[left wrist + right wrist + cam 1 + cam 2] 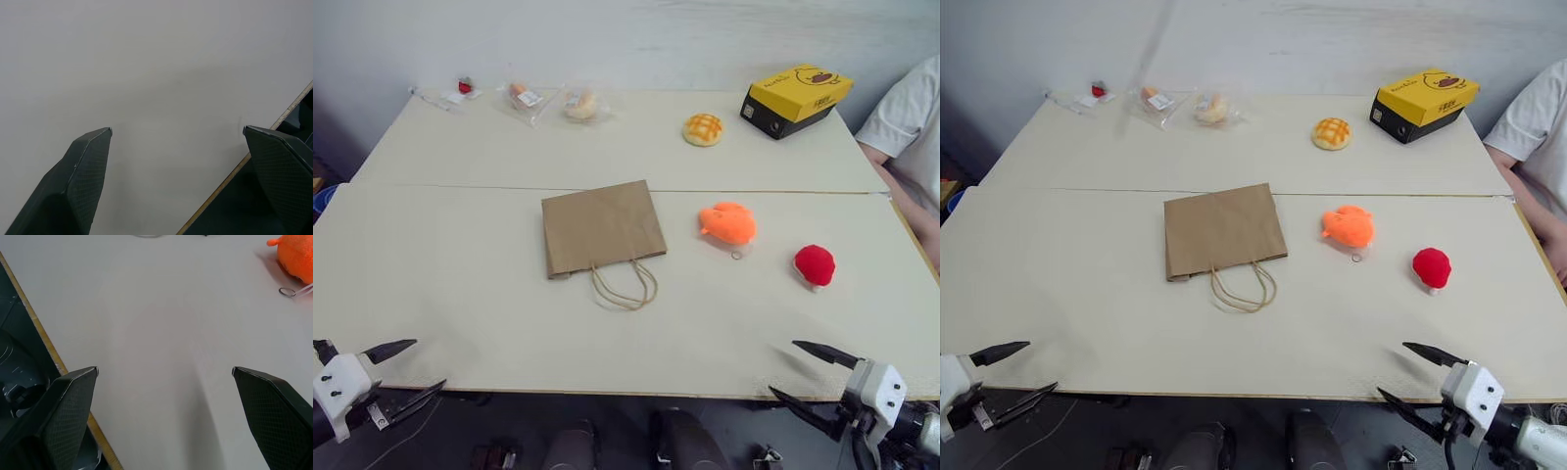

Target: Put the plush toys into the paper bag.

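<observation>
A: We begin with the largest element, the surface [489,294]: two pale boards butted along a seam, standing against a grey wall [607,39]. At the right edge we see a person's sleeve [906,122].

B: Next, the paper bag [602,227]. We find it lying flat near the middle, its cord handles turned toward the near edge.

A: At the far right sits the yellow and black box [796,99], with the criss-cross bun [703,129] just to its left. We also note plastic-wrapped items [548,101] along the far left.

B: The plush toys: the orange toy [727,223] lies right of the bag, apart from it, keyring toward us. The red toy [814,265] lies further right and nearer.

A: What do the wrist views add?

B: In the right wrist view we catch the orange toy and its ring at a corner, over bare board. The left wrist view gives us plain board and its edge.

A: And the jaws?

B: We see the left gripper [401,370] and the right gripper [808,374] at the near corners, both jaws released and spread wide, holding nothing.
</observation>
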